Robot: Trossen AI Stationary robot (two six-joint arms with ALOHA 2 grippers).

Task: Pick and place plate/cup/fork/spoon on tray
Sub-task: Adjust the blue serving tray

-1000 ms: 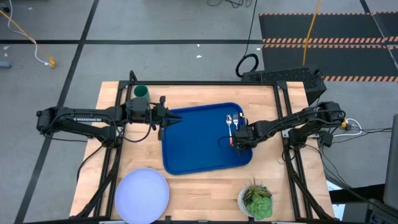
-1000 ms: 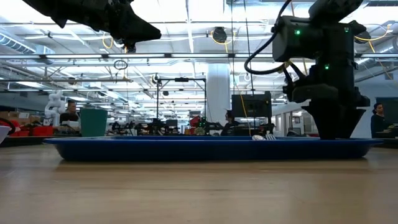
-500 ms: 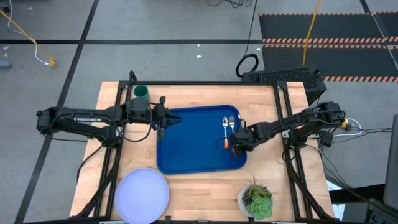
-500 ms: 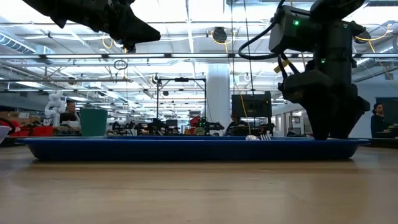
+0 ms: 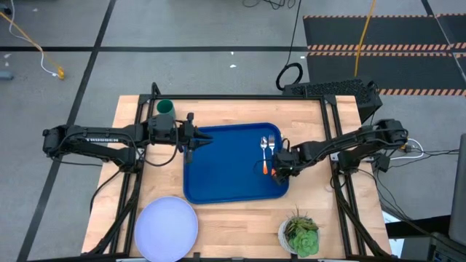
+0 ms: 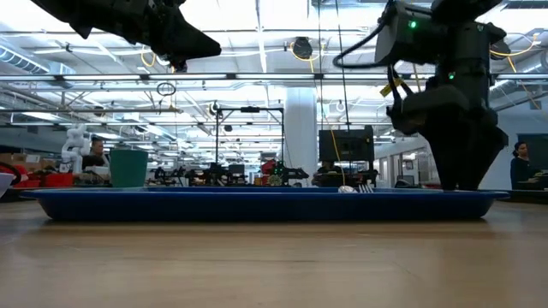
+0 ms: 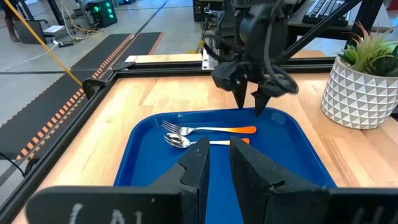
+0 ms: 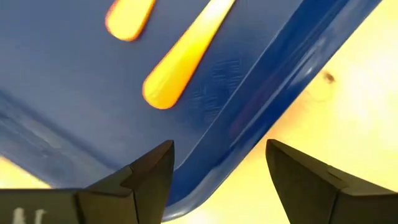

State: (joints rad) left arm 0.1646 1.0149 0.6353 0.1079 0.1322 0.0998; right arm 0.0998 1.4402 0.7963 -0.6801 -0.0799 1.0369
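Observation:
The blue tray (image 5: pixel 226 171) lies flat mid-table. On its right part lie the orange-handled fork (image 5: pixel 272 148) and spoon (image 5: pixel 264 154), side by side, heads toward the far edge. My right gripper (image 5: pixel 280 172) is open and points steeply down. Its fingers stand astride the tray's right rim (image 8: pixel 249 99), close to the fork's handle (image 8: pixel 186 59). My left gripper (image 5: pixel 198 138) hangs above the tray's far left corner with a narrow gap between its fingers (image 7: pixel 217 158) and nothing in it. The green cup (image 5: pixel 165 108) stands at the far left. The plate (image 5: pixel 166 224) lies at the near left. My right gripper comes from above with one finger (image 8: pixel 155 165) over the tray's floor and the other (image 8: pixel 292 165) outside the right rim, near the tray's near right corner. I cannot tell whether either finger touches the rim. The tray rests flat on the table.
A white pot with a green plant (image 5: pixel 300 234) stands at the near right, close to the tray's near right corner. A dark frame (image 5: pixel 240 97) borders the table. Bare wood shows between the plate and the pot.
The tray, with fork and spoon on it, has slid a short way toward the table's left edge, then stopped. My right gripper went with it at the right rim, then tipped to point more steeply down. It stays open.

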